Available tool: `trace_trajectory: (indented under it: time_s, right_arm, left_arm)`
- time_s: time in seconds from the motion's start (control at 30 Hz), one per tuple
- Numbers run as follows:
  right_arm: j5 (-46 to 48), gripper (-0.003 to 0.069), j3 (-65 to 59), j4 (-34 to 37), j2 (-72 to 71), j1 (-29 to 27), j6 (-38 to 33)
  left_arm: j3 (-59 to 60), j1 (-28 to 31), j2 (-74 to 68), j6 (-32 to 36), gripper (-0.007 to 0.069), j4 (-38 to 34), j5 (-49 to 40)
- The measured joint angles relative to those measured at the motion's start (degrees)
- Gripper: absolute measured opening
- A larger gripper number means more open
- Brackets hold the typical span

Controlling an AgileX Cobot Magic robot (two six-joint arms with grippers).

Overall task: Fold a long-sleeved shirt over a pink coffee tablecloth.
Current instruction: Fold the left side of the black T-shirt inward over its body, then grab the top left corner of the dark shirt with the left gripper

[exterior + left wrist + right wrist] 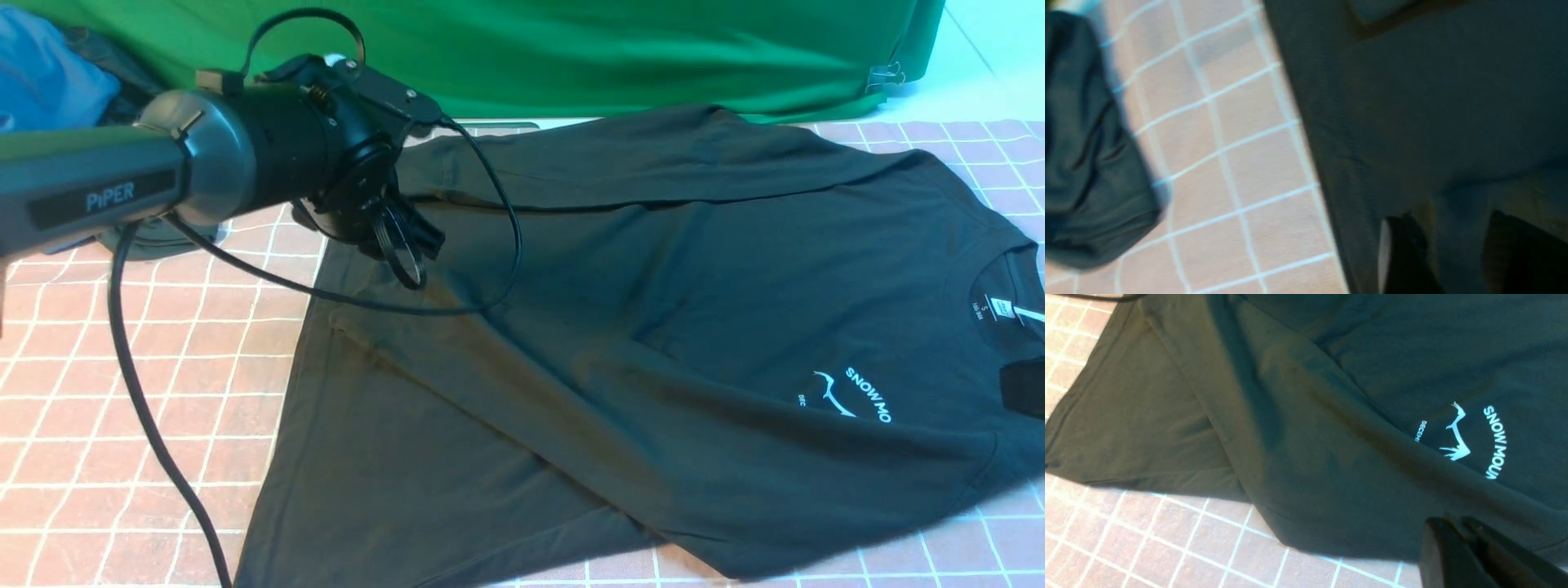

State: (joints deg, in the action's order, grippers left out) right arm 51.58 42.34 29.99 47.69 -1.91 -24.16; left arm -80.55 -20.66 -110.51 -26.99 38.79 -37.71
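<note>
1. Front view:
   - The shirt [653, 327] is dark, matte cotton. It lies spread on the tablecloth [122, 367], which is pink with thin white lines in small squares.
   - The round collar [1000, 269] is at the right and the straight hem at the left. A white peak print [853, 396] sits near the right edge.
   - One sleeve lies across the far part of the body, and a broad band of cloth runs slantwise over the near part.
   - The left arm [82, 188] reaches in from the left. The left fingers [404, 245] hang over the shirt's far left corner, and their gap cannot be told from here.
   - A black cable [147, 408] loops over the shirt and trails across bare tablecloth.
   - Behind hangs a plain green cloth [612, 49], creased, with a metal clip [886, 77] at its right end.
   - A blue cloth [41, 73] and a dark garment [98, 45] are bunched at the far left.
   - Bare tablecloth lies to the shirt's left and along its near edge.

2. Left wrist view (blurred):
   - The left fingers [1408, 249] stand apart, black and blunt. Shirt [1433, 122] fabric shows in the gap, and nothing is gripped.
   - The shirt's straight edge borders a strip of tablecloth [1229, 163].
   - Past that strip lies the bunched dark garment [1086, 163].

3. Right wrist view:
   - The right fingers [1455, 539] are pressed together, with nothing seen between them. They are above the shirt [1290, 428] near its edge.
   - The print [1474, 441] is close by.
   - A soft ridge of cloth runs slantwise across the body.
   - Tablecloth [1147, 539] lies bare beyond the hem.
</note>
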Motion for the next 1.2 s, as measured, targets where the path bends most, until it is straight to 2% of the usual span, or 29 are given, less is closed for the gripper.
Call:
trace_trajectory:
  time_s: [0.03, 0.13, 0.17, 0.2, 0.23, 0.27, 0.3, 0.4, 0.5, 0.57, 0.67, 0.77, 0.8, 0.83, 0.9, 1.0, 1.07, 1.2]
  right_arm:
    - [0.0, 0.0070, 0.0, 0.0, 0.0, 0.0, 0.0]
    - [0.0, 0.0070, 0.0, 0.0, 0.0, 0.0, 0.0]
    - [0.0, 0.0070, 0.0, 0.0, 0.0, 0.0, 0.0]
    - [0.0, 0.0070, 0.0, 0.0, 0.0, 0.0, 0.0]
    - [0.0, 0.0070, 0.0, 0.0, 0.0, 0.0, 0.0]
    - [0.0, 0.0070, 0.0, 0.0, 0.0, 0.0, 0.0]
    - [-0.1, 0.0070, 0.0, 0.0, 0.0, 0.0, 0.0]
    - [0.0, 0.0070, 0.0, 0.0, 0.0, 0.0, 0.0]
    - [-0.1, 0.0070, 0.0, 0.0, 0.0, 0.0, 0.0]
    - [-0.2, 0.0070, 0.0, 0.0, 0.0, 0.0, 0.0]
    - [-0.2, 0.0070, 0.0, 0.0, 0.0, 0.0, 0.0]
    - [-0.2, 0.0069, 0.0, 0.0, 0.0, 0.0, 0.1]
    - [-0.2, 0.0069, 0.0, 0.0, 0.0, 0.0, 0.4]
    - [-0.2, 0.0069, 0.0, 0.0, 0.0, 0.0, 0.4]
    - [-0.2, 0.0070, 0.0, 0.0, 0.0, 0.0, 0.8]
    - [-0.2, 0.0070, 0.0, 0.0, 0.0, 0.0, 1.2]
    - [-0.2, 0.0070, 0.0, 0.0, 0.0, 0.0, 1.3]
    - [-0.2, 0.0070, 0.0, 0.0, 0.0, 0.0, 1.4]
  left_arm:
    - [-1.9, 0.3, 0.0, -4.1, 0.0300, 0.8, -1.8]
    - [-6.5, 1.7, -0.1, -5.0, 0.0258, -3.2, -4.4]
    - [-11.3, 3.4, -0.5, -2.1, 0.0195, -10.2, -6.7]
    - [-12.6, 3.7, -0.6, -1.7, 0.0186, -12.4, -7.0]
    - [-16.8, 5.8, -1.5, 2.0, 0.0119, -19.7, -9.2]
    - [-19.6, 6.8, -2.2, 3.6, 0.0092, -24.6, -10.8]
    - [-25.0, 9.8, -4.1, 7.5, 0.0039, -33.6, -13.8]
    - [-32.1, 13.4, -8.4, 10.2, 0.0016, -43.1, -16.1]
    - [-36.2, 15.0, -12.7, 11.1, 0.0018, -45.1, -16.1]
    - [-37.3, 15.1, -14.8, 11.4, 0.0036, -44.9, -15.0]
    - [-37.8, 15.0, -18.5, 11.5, 0.0107, -44.9, -11.0]
    - [-37.8, 15.0, -21.1, 11.5, 0.0194, -45.0, -7.8]
    - [-37.8, 15.0, -22.5, 11.5, 0.0259, -45.0, -6.2]
    - [-37.8, 15.0, -22.8, 11.5, 0.0268, -45.0, -5.9]
    - [-37.9, 15.0, -24.7, 11.5, 0.0368, -46.3, -3.6]
    - [-37.9, 15.0, -26.3, 11.5, 0.0451, -48.9, -1.9]
    - [-37.9, 15.0, -27.3, 11.8, 0.0486, -50.8, -1.0]
    - [-37.9, 15.0, -28.1, 12.2, 0.0498, -53.2, -0.1]
